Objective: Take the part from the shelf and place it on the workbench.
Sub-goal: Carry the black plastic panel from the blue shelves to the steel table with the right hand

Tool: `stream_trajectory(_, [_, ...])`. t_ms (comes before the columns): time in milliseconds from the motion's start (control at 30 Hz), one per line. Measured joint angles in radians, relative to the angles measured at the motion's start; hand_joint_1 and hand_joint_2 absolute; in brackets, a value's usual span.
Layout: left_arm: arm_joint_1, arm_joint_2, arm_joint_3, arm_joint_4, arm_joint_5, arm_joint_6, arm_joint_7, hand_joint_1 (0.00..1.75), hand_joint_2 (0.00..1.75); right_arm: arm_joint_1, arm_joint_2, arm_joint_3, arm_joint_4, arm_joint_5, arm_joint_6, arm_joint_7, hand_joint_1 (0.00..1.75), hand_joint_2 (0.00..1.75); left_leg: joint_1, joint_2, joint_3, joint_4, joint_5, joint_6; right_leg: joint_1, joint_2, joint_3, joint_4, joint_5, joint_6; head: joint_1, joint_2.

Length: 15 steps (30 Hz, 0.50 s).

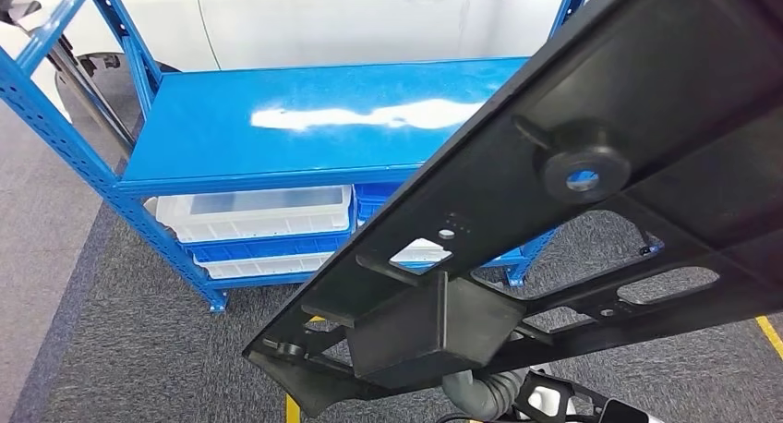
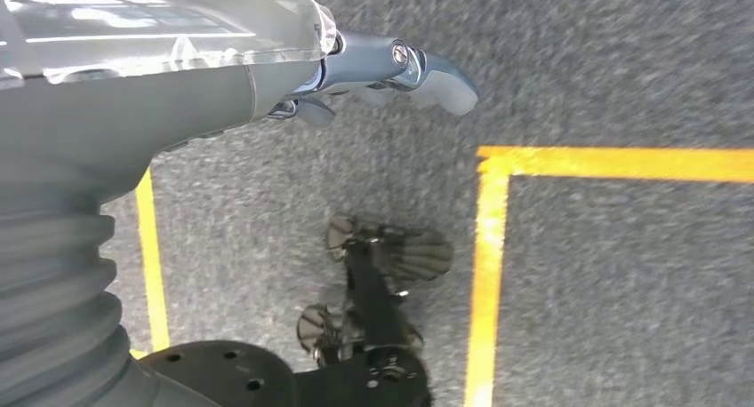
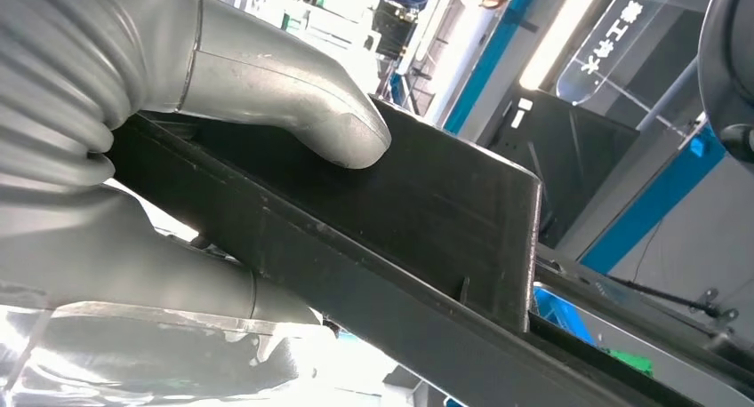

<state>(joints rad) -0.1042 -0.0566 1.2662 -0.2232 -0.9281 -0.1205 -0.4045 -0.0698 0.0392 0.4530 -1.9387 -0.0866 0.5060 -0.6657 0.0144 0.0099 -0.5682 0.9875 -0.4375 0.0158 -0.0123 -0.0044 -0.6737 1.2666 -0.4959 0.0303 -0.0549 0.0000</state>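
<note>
Right wrist view has the right hand (image 3: 213, 96) clamped on the black part (image 1: 517, 247), which tilts in front of the blue shelf (image 1: 305, 127), while the left hand (image 2: 373, 69) hangs with fingers apart, holding nothing.

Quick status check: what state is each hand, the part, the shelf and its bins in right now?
Right hand: grips the black part.
Black part: held up, tilted, off the shelf.
Left hand: holds nothing, hangs over carpet.
Blue shelf: top level bare.
White bins: stacked on lower level.
</note>
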Motion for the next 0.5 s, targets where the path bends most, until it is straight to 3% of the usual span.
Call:
stream_trajectory(33, [0.000, 0.000, 0.000, 0.000, 0.000, 0.000, 0.002, 0.00, 1.75, 0.000, 0.000, -0.003, 0.000, 0.000, 0.003, 0.000, 1.75, 1.75, 0.000, 0.000, -0.010, 0.004, 0.006, -0.003, 0.000, 0.000, 0.051, -0.066, 0.018, -0.004, 0.000, 0.000])
stream_trajectory(67, [0.000, -0.001, 0.000, 0.000, 0.001, 0.000, 0.003, 0.00, 1.75, 0.000, 0.001, -0.005, 0.000, 0.000, 0.006, 0.000, 1.75, 1.75, -0.001, -0.001, -0.018, 0.008, 0.011, -0.007, 0.001, 0.000, 0.106, -0.144, 0.018, -0.009, 0.000, 0.000])
stream_trajectory(133, [-0.001, -0.003, 0.000, 0.000, 0.002, 0.000, 0.004, 0.00, 1.75, -0.002, 0.001, -0.007, 0.000, -0.002, 0.012, 0.000, 1.75, 1.75, -0.003, -0.001, -0.025, 0.012, 0.020, -0.018, 0.006, 0.000, 0.175, -0.253, -0.007, -0.019, 0.000, 0.000])
stream_trajectory(233, [-0.001, -0.003, 0.001, 0.000, 0.004, 0.000, 0.007, 0.00, 1.75, -0.005, 0.002, -0.013, 0.003, -0.001, 0.017, 0.000, 1.75, 1.75, -0.001, -0.001, -0.030, 0.014, 0.028, -0.037, 0.008, 0.000, 0.179, -0.279, -0.009, -0.038, 0.000, 0.000])
stream_trajectory(267, [-0.001, -0.003, 0.001, 0.000, 0.004, 0.000, 0.009, 0.00, 1.75, -0.008, 0.004, -0.015, 0.003, 0.002, 0.015, 0.000, 1.75, 1.75, 0.000, -0.001, -0.037, 0.027, 0.016, -0.042, 0.007, -0.002, 0.176, -0.282, -0.003, -0.046, 0.000, 0.000])
stream_trajectory(333, [-0.001, -0.004, 0.002, 0.000, 0.005, 0.000, 0.014, 0.00, 1.75, -0.013, 0.006, -0.017, 0.003, 0.007, 0.007, 0.000, 1.75, 1.75, 0.002, -0.002, -0.073, 0.115, -0.046, -0.049, 0.005, -0.004, 0.168, -0.285, 0.008, -0.058, 0.000, 0.000])
stream_trajectory(400, [0.000, -0.004, 0.004, 0.000, 0.007, 0.002, 0.016, 0.00, 1.75, -0.016, 0.007, -0.019, 0.004, 0.012, 0.002, 0.000, 1.75, 1.75, 0.002, -0.002, -0.124, 0.252, -0.118, -0.054, 0.009, -0.005, 0.156, -0.283, 0.014, -0.063, 0.000, 0.000])
stream_trajectory(433, [0.001, -0.004, 0.005, 0.000, 0.008, 0.003, 0.016, 0.00, 1.75, -0.015, 0.007, -0.019, 0.004, 0.012, 0.003, 0.000, 1.75, 1.75, 0.003, -0.002, -0.138, 0.297, -0.132, -0.055, 0.011, -0.005, 0.152, -0.281, 0.017, -0.063, 0.000, 0.000])
stream_trajectory(467, [0.002, -0.004, 0.006, 0.000, 0.009, 0.005, 0.016, 0.00, 1.75, -0.015, 0.007, -0.020, 0.004, 0.012, 0.006, 0.000, 1.75, 1.75, 0.002, -0.002, -0.132, 0.302, -0.124, -0.055, 0.012, -0.002, 0.148, -0.278, 0.018, -0.063, 0.000, 0.000])
stream_trajectory(500, [0.003, -0.004, 0.006, 0.000, 0.010, 0.007, 0.017, 0.00, 1.75, -0.015, 0.007, -0.021, 0.004, 0.010, 0.011, 0.000, 1.75, 1.75, 0.002, -0.004, -0.107, 0.266, -0.099, -0.053, 0.013, 0.001, 0.146, -0.276, 0.019, -0.062, 0.000, 0.000])
